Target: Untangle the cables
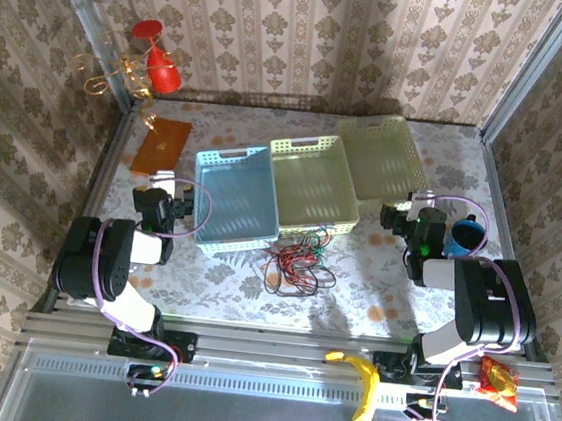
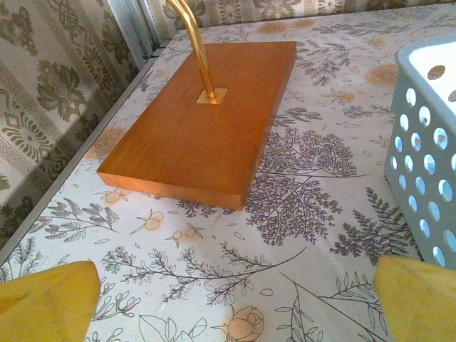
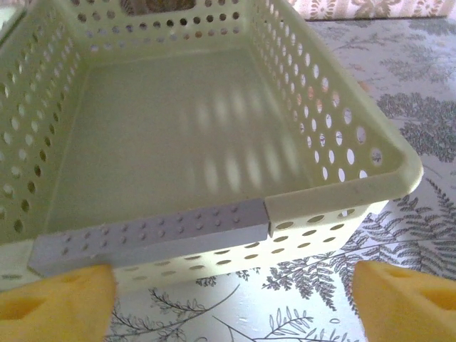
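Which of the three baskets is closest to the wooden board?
The blue basket, leftmost in the row, beside the board; the yellow basket and the pale green basket sit further right.

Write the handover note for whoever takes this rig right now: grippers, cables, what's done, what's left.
Left gripper: jaws open, empty, facing the wooden base.
Right gripper: jaws open, empty, at the near wall of the pale green basket.
Cables: red, black and green in one tangled heap on the table, just in front of the blue basket and the middle basket.
Done: nothing visible.
Left: grasp and separate all three strands.
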Controlling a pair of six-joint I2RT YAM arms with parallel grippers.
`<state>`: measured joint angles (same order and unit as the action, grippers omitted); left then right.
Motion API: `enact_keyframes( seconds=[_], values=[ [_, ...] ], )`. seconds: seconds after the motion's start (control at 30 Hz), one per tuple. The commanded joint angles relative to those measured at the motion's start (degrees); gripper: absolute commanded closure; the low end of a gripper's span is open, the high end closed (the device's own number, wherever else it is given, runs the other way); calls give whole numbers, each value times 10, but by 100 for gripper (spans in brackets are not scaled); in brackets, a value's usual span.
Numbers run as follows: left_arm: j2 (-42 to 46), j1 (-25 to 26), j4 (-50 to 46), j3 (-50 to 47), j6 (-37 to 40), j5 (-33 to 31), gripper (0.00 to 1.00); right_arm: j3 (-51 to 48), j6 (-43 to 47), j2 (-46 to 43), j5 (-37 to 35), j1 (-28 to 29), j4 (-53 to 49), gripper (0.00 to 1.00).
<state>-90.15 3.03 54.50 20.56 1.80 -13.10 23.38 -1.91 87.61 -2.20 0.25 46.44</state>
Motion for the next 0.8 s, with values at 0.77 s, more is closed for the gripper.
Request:
enact_keyframes(
  seconds=[0.77],
  values=[
    [141, 89, -195, 94, 93, -74, 0, 222, -149, -238, -83, 287, -599, 24]
  ],
)
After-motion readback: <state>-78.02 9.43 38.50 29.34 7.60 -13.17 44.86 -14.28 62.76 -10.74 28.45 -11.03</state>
